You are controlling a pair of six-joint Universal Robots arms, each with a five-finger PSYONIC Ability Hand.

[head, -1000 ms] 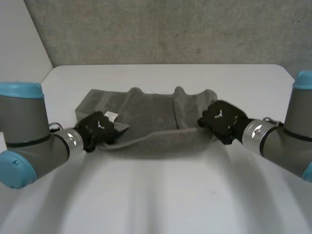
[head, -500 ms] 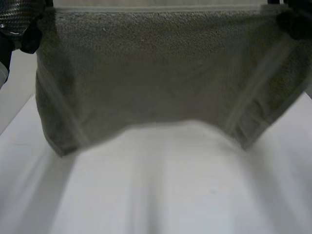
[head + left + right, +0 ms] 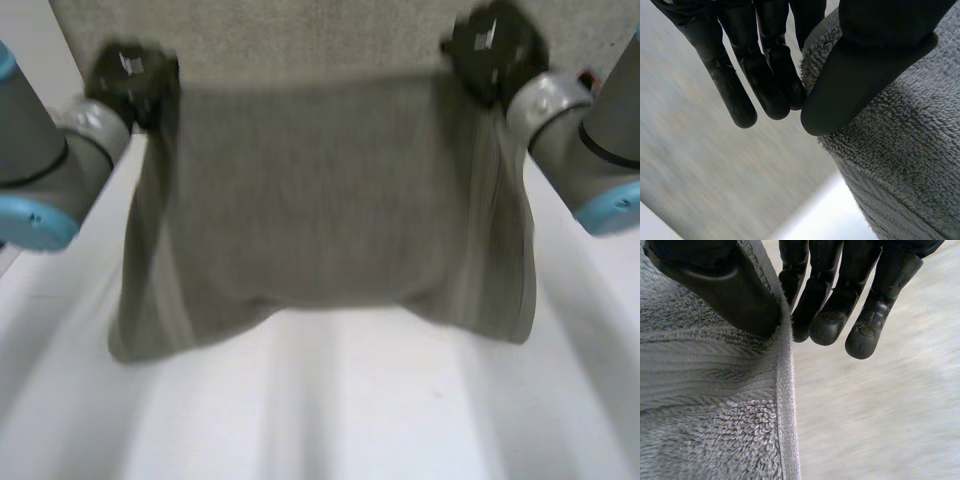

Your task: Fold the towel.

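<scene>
The grey terry towel [image 3: 320,200] is being held in the air, spread wide above the white worktop [image 3: 330,410], with its top edge being stretched almost level between the 2 hands. Its lower edge is hanging arched, the 2 lower corners drooping below the middle; whether they are touching the worktop cannot be told.

The upper corner on the robot's left is being pinched by the left hand [image 3: 130,75]. In the left wrist view the thumb [image 3: 860,75] is being pressed onto the terry face while the nearly straight fingers [image 3: 765,80] are being kept behind the edge. The other upper corner is being pinched in the same way by the right hand [image 3: 495,45]: in the right wrist view the hemmed side edge [image 3: 785,415] is being clamped between the thumb [image 3: 720,290] and the straight fingers [image 3: 815,305]. Nothing else is being held by either hand.

By the look of it, the step in hand is the spreading of the towel before the first fold, and no fold is being formed yet. The next move is being judged to call for both hands being brought down together at equal height, so that the lower edge is laid flat on the worktop first, and then for the top edge being carried over to meet it. Both pinches and the tension along the top edge would need to be maintained until the corners are matched.
</scene>
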